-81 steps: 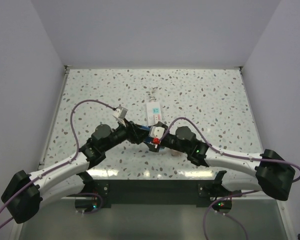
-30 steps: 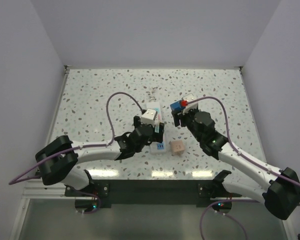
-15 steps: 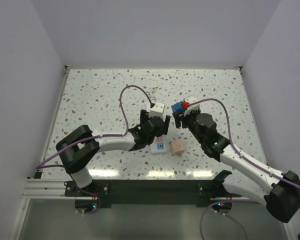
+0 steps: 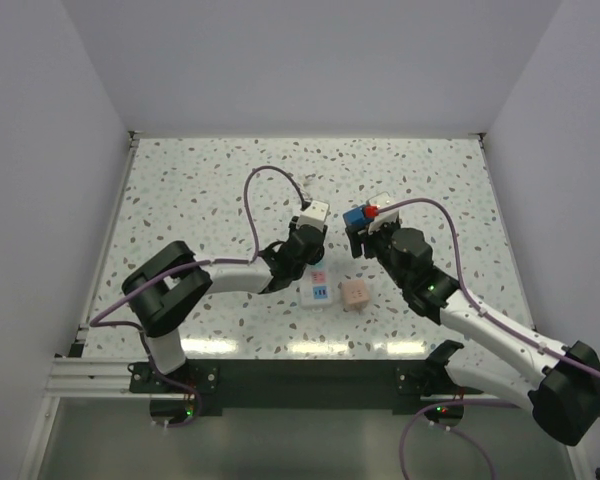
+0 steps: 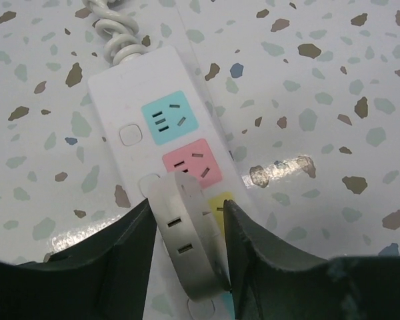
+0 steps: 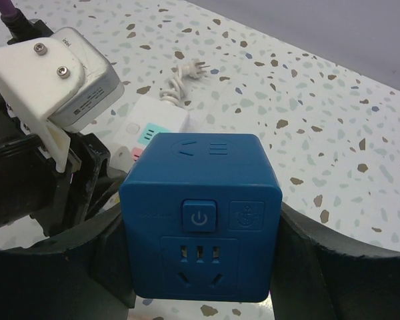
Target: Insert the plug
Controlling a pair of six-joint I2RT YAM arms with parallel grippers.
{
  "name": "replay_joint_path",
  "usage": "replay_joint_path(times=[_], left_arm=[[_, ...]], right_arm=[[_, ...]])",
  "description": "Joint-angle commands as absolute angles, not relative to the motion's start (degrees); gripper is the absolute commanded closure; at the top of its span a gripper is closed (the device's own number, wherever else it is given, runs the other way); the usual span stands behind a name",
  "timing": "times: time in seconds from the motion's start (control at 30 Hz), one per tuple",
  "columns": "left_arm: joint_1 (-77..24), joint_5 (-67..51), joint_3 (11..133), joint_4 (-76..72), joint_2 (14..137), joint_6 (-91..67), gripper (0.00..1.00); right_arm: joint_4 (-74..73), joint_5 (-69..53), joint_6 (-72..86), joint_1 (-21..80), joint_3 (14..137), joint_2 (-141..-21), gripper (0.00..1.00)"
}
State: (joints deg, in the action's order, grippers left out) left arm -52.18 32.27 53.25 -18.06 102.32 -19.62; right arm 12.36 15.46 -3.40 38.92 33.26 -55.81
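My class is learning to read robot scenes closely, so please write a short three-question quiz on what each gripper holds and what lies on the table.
1. True or false: the left gripper holds a white adapter over the power strip.
2. The right gripper holds: A, a blue cube socket; B, a yellow plug; C, nothing.
3. Fill in: seen from the robot, the beige cube lies on the table on the strip's ____ side.

Key: 1 true; 2 A; 3 right.
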Motion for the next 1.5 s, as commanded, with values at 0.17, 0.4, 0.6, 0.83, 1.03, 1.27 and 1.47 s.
replay_joint_path(times=[0.17, 0.4, 0.6, 0.83, 1.03, 1.27, 1.47], left_arm=[[-51.42, 29.10, 50.37, -23.73, 100.55, -11.52, 0.73], [-50.54, 23.82, 46.68, -22.15, 98.88, -4.23, 1.00], [-49.84, 19.27, 41.94, -22.15, 95.81, 1.82, 1.00], [-48.25, 8.10, 36.13, -22.50, 89.66, 5.45, 1.00], [-47.73, 6.77, 37.18, -21.45, 91.66, 5.71, 1.00], [-47.37, 8.44, 37.09, -22.06, 91.85, 2.46, 0.75], [-47.37, 8.96, 36.57, -20.92, 90.62, 0.44, 0.50]], right_arm=[[14.59, 14.33, -3.16, 38.67, 34.98, -57.30, 1.00], [14.06, 12.32, -3.43, 38.76, 36.38, -60.11, 1.00], [12.22, 8.01, -4.83, 38.50, 40.24, -65.90, 1.00], [7.48, -5.42, -5.80, 32.70, 45.96, -73.37, 1.00], [1.24, -16.69, -7.38, 29.09, 51.76, -80.75, 1.00], [-4.64, -21.97, -9.75, 28.74, 57.82, -88.14, 1.00], [-10.27, -24.61, -12.57, 28.74, 64.67, -94.64, 1.00]])
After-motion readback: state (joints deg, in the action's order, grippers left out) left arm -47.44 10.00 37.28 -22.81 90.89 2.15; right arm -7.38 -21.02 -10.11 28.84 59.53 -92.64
